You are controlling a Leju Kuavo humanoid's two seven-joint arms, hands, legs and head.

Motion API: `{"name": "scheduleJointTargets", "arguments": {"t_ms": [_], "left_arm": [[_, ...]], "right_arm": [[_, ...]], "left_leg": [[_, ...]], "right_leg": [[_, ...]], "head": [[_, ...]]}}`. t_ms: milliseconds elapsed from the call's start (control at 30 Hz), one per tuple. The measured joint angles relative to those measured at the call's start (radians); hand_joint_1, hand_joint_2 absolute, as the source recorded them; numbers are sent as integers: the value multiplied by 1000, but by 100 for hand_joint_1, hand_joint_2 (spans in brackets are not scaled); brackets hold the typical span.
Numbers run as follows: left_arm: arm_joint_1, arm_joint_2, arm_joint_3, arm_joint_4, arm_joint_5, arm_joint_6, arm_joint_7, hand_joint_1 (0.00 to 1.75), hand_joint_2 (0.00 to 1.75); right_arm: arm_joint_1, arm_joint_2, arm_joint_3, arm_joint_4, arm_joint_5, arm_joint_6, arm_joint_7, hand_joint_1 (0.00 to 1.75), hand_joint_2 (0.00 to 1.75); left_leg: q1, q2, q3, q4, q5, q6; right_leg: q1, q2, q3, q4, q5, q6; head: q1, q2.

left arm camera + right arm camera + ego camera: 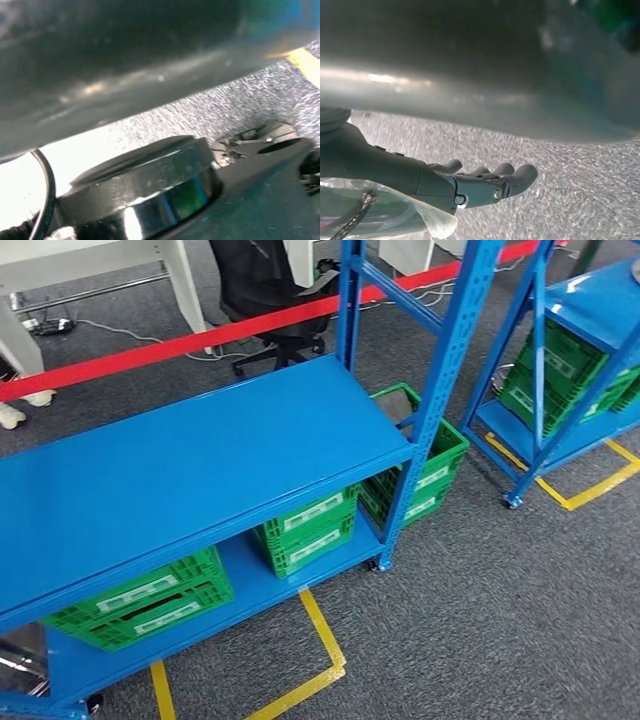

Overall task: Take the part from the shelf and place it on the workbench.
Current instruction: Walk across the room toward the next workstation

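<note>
Standing on grey carpet (483,620), blue shelf (189,460).

The shelf (189,455) is smooth blue painted metal with a slight sheen. The crates (309,530) are ribbed green plastic. The carpet (483,620) is rough grey cloth. The right hand (486,185) looks matt grey.

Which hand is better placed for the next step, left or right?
Right, probably. A clear plastic bag with something dark inside lies against the underside of the right hand, whose fingers stretch out above the carpet. It does not grip the bag.
</note>
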Motion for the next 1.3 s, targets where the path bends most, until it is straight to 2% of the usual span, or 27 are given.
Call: {"name": "scheduleJointTargets", "arguments": {"t_ms": [33, 67, 100, 133, 167, 200, 233, 267, 300, 333, 367, 433, 467, 500, 567, 600, 800, 833, 933, 967, 1200, 1300], "left_arm": [[-2, 0, 0, 0, 0, -2, 0, 0, 0], [-3, -1, 0, 0, -1, -4, 1, 0, 0], [-2, -1, 0, 0, -2, -6, 1, 0, 0], [-1, -1, 0, 0, -3, -7, 2, 0, 0], [0, -1, 0, 0, -5, -8, 2, 0, 0], [1, -1, 0, 0, -6, -8, 2, 0, 0], [0, -1, 0, 0, -8, -7, 2, 0, 0], [-1, 0, 0, 0, -11, -5, 2, 0, 0], [-2, 0, 0, 0, -14, -2, 3, 0, 0], [-2, 0, 0, 0, -20, 2, 3, 0, 0], [-1, 0, 0, 0, -27, 4, 3, 0, 0], [2, 1, -1, 0, -41, 7, 3, 0, 0], [2, 2, -1, 0, -46, 7, 3, 0, 0], [1, 2, -1, 0, -50, 7, 3, 0, 44], [0, 3, -3, 0, -58, 6, 3, 0, 131], [0, 3, -3, 0, -62, 6, 3, 0, 175], [0, 4, -10, 0, -79, 6, 6, 0, 175], [0, 4, -11, 0, -81, 6, 6, 0, 175], [0, 4, -11, 0, -84, 6, 6, 0, 175], [0, 4, -11, 0, -84, 5, 6, 0, 175], [0, 4, -11, 0, -82, 1, 1, 0, 175], [0, 4, -12, 0, -91, 8, -12, 0, 44]], "right_arm": [[2, 0, 0, 0, 0, 1, 1, 0, 0], [3, 0, 0, 0, -1, 2, 3, 0, 0], [4, 0, -1, 0, -2, 3, 4, 0, 0], [5, 0, -1, 0, -2, 5, 6, 0, 0], [4, 0, -1, 0, -3, 6, 6, 0, 0], [4, 0, -1, 0, -3, 7, 6, 0, 0], [4, 0, -1, 0, -3, 7, 7, 0, 0], [5, 0, -1, 0, -5, 4, 8, 0, 0], [5, 0, -2, 0, -8, 0, 10, 0, 0], [5, 1, -3, 1, -12, -4, 13, 0, 0], [3, 2, -5, 0, -17, -8, 18, 0, 0], [-2, 8, -10, 0, -25, -6, 24, 0, 0], [-5, 12, -13, 0, -28, -4, 25, 0, 0], [-8, 16, -17, 0, -32, -1, 26, 0, 0], [-14, 22, -25, 0, -41, 4, 27, 0, 0], [-17, 23, -30, 0, -47, 7, 29, 0, 0], [-21, 24, -59, 0, -63, 21, 49, 0, 0], [-21, 24, -61, 0, -62, 21, 50, 0, 0], [-22, 24, -69, 0, -61, 20, 48, 0, 131], [-22, 24, -72, 0, -64, 22, 44, 0, 175], [-25, 25, -104, 0, -99, 35, -31, 0, 175], [-25, 25, -111, 0, -95, 33, -31, 0, 44]], "left_leg": [[1, -14, -1, 0, 1, 2], [1, -28, -1, 1, 0, 3], [2, -42, 0, 1, 0, 3], [2, -56, 1, 2, -1, 2], [4, -72, 4, 4, -3, -1], [5, -87, 6, 7, -6, -5], [5, -101, 6, 11, -10, -11], [6, -114, 3, 18, -13, -17], [6, -124, -1, 22, -14, -23], [7, -133, -6, 25, -14, -28], [10, -142, -10, 27, -13, -33], [11, -130, -11, 29, -11, -40], [9, -119, -9, 30, -12, -34], [7, -106, -6, 31, -14, -20], [4, -102, -2, 28, -17, 10], [3, -102, -1, 27, -16, 18], [5, -102, -2, 25, -11, 4], [5, -102, -2, 24, -11, -2], [8, -102, -1, 19, -13, -31], [8, -102, -1, 19, -14, -37], [6, -102, -1, 19, -15, -39], [5, -101, -2, 21, -15, -38]], "right_leg": [[-2, 22, -35, 69, -31, 3], [-3, 30, -68, 132, -53, 6], [-3, 33, -92, 171, -59, 8], [-4, 34, -97, 171, -42, 9], [-5, 37, -83, 130, -7, 10], [-8, 50, -56, 62, 36, 12], [-12, 76, -28, -3, 66, 13], [-16, 101, -4, -54, 83, 12], [-18, 121, 10, -81, 85, 9], [-17, 130, 15, -86, 79, 4], [-16, 124, 18, -87, 78, -2], [-14, 111, 18, -88, 78, -11], [-14, 104, 18, -89, 76, -14], [-13, 98, 18, -89, 74, -16], [-8, 89, 20, -89, 69, -19], [-6, 87, 24, -89, 68, -21], [-2, 86, 32, -88, 68, -26], [-2, 86, 32, -88, 68, -27], [-1, 86, 32, -88, 66, -28], [-1, 86, 32, -88, 66, -28], [-4, 86, 33, -90, 66, -27], [-5, 86, 34, -90, 66, -26]], "head": [[1, 0], [1, 0], [1, 0], [1, 0], [1, 0], [1, 0], [1, 0], [1, 0], [1, 0], [1, 0], [0, 0], [-2, 0], [-4, 0], [-6, 0], [-8, 0], [-8, 0], [-8, 0], [-8, 0], [-8, 0], [-8, 0], [-8, 0], [-7, 0]]}}
